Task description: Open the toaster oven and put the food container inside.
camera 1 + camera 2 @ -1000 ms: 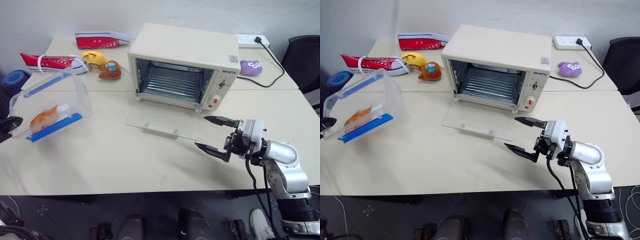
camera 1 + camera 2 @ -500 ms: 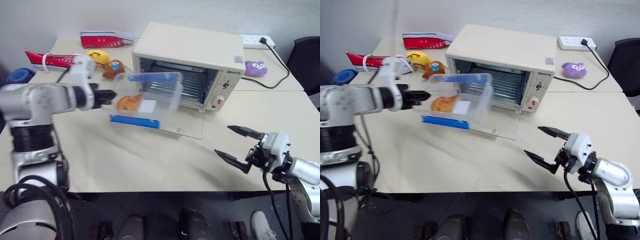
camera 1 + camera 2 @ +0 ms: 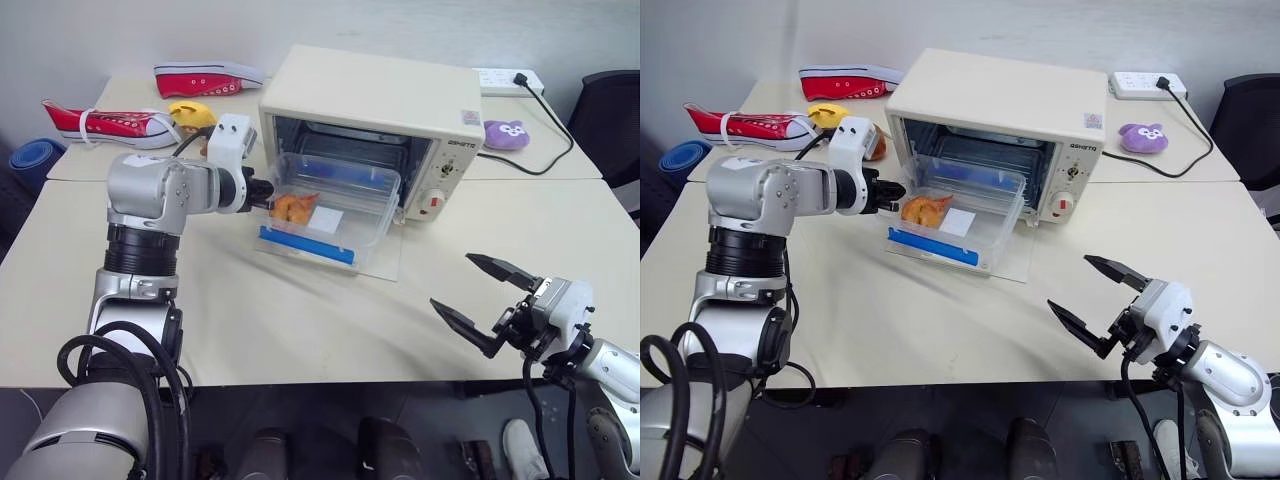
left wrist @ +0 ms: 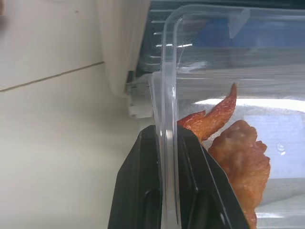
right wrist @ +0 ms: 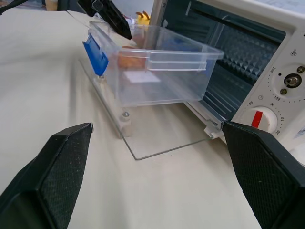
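The cream toaster oven (image 3: 380, 105) stands at the back of the table with its glass door (image 3: 385, 262) folded down flat and the wire rack visible inside. The clear food container (image 3: 330, 205), with a blue clip strip (image 3: 305, 245) and orange food (image 3: 293, 206) in it, hangs over the lowered door, its far end at the oven's mouth. My left gripper (image 3: 262, 193) is shut on the container's left end wall; its black fingers (image 4: 190, 167) pinch the clear rim. My right gripper (image 3: 452, 281) is open and holds nothing, near the table's front right edge.
Two red shoes (image 3: 205, 78) (image 3: 95, 122) and a yellow toy (image 3: 190, 112) lie at the back left. A purple plush (image 3: 505, 133), a power strip (image 3: 505, 80) with a black cable, and a black chair (image 3: 610, 110) are at the back right.
My left arm carried the container from the far left across to the oven's open front. My right gripper drew back toward the near right edge and stayed open.
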Robot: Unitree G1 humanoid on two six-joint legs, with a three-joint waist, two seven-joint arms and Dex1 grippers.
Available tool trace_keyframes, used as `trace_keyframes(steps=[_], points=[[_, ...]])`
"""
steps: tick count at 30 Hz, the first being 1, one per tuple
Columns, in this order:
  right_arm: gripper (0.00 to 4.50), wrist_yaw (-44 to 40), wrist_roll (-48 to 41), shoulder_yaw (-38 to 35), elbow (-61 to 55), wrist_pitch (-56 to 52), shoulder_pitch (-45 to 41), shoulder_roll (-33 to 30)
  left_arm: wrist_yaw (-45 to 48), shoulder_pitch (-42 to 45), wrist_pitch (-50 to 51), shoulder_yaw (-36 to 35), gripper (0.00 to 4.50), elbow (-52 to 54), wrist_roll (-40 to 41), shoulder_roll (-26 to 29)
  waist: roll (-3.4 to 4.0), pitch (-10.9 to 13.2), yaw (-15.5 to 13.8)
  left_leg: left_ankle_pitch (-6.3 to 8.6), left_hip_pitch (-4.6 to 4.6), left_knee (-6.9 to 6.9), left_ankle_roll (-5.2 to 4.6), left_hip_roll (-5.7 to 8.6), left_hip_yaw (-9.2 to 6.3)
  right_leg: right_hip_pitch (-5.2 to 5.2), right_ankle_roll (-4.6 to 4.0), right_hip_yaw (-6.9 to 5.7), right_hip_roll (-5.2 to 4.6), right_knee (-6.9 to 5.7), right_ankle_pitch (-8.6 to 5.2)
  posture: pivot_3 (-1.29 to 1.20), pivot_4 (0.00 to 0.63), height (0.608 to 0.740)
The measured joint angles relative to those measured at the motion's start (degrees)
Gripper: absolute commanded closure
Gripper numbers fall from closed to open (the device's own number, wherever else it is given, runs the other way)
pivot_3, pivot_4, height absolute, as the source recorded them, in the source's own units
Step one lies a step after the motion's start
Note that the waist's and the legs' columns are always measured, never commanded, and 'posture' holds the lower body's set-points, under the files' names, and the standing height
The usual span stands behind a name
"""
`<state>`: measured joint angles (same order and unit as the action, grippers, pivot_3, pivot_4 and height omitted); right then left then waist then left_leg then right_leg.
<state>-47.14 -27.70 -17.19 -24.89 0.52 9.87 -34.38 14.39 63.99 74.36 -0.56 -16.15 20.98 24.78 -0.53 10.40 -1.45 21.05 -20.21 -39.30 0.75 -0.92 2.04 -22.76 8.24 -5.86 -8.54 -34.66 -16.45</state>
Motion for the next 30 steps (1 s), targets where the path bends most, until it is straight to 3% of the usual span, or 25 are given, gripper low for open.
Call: trace_keyframes(steps=[6,10,15,18,21,23,27,29,30], points=[[0.00,1.3,0.2,0.9,-0.9,-0.5,0.2,0.7,-1.9,-0.6,-0.5,-4.0,1.95,1.0,0.0,-4.4,0.00,0.0,0.0,-0.01,-0.01,-0.04,-0.02,0.00,-0.02,0.01,0.00,-0.02,0.00,-0.04,0.00,0.00,0.150,0.740],[0.00,1.8,0.5,1.2,-1.1,-0.7,0.6,0.8,-2.4,-0.5,-0.1,-8.8,0.66,2.0,0.5,-4.2,0.00,0.0,0.3,-0.01,0.01,-0.01,-0.01,-0.01,-0.02,0.00,0.00,-0.02,0.00,-0.04,0.00,0.00,0.150,0.740],[0.00,1.3,-0.8,1.0,-2.7,-3.0,0.6,-0.6,5.0,-3.2,-0.5,-10.2,0.66,6.8,3.2,5.2,0.02,0.0,0.6,-0.01,0.03,0.00,-0.01,-0.02,-0.02,0.00,0.00,0.00,0.00,-0.05,0.00,0.00,0.150,0.740],[0.00,-0.7,-3.9,1.6,-5.3,-7.9,0.3,-4.5,19.3,-10.5,-8.9,-7.5,1.26,11.1,4.8,17.1,0.04,0.0,1.1,-0.01,0.06,0.05,0.00,-0.04,-0.02,-0.01,-0.02,-0.01,0.01,-0.02,-0.01,0.00,0.150,0.740],[0.93,-1.4,-4.6,4.8,-7.4,-11.0,-1.1,-5.4,34.4,-19.3,-26.4,-4.8,2.19,13.7,3.4,23.6,0.06,0.0,0.9,-0.01,0.04,0.00,0.00,-0.04,-0.03,0.03,-0.03,-0.02,0.00,0.02,-0.01,0.00,0.150,0.740],[1.56,-0.9,-3.0,10.0,-7.8,-13.6,-3.7,-5.5,43.7,-25.6,-37.2,-4.1,2.79,13.7,3.6,24.3,0.07,0.0,0.3,0.00,0.00,-0.12,-0.01,-0.03,-0.03,0.05,-0.04,-0.02,0.00,0.02,-0.01,0.00,0.150,0.740],[2.90,1.1,2.6,18.7,-7.0,-16.9,-8.8,-4.5,52.9,-32.5,-49.3,-2.8,4.01,10.8,3.2,22.9,0.05,0.0,-0.1,0.05,-0.12,-0.32,-0.10,-0.03,-0.07,0.05,-0.05,-0.06,0.00,-0.01,0.01,0.00,0.150,0.740],[3.47,2.6,4.8,21.4,-5.1,-18.2,-11.7,-3.1,54.9,-33.6,-53.4,-1.3,4.50,10.5,2.4,21.2,0.05,0.0,-0.2,0.07,-0.14,-0.36,-0.14,-0.02,-0.06,0.04,-0.04,-0.06,-0.01,-0.03,0.01,0.00,0.150,0.740],[3.83,3.5,6.0,22.5,-3.6,-18.6,-13.8,-2.0,54.7,-33.5,-55.1,-0.6,4.50,9.9,1.7,19.4,0.05,0.0,-0.2,0.08,-0.14,-0.39,-0.14,-0.02,-0.06,0.05,-0.04,-0.06,-0.01,-0.05,0.02,0.00,0.150,0.740]])
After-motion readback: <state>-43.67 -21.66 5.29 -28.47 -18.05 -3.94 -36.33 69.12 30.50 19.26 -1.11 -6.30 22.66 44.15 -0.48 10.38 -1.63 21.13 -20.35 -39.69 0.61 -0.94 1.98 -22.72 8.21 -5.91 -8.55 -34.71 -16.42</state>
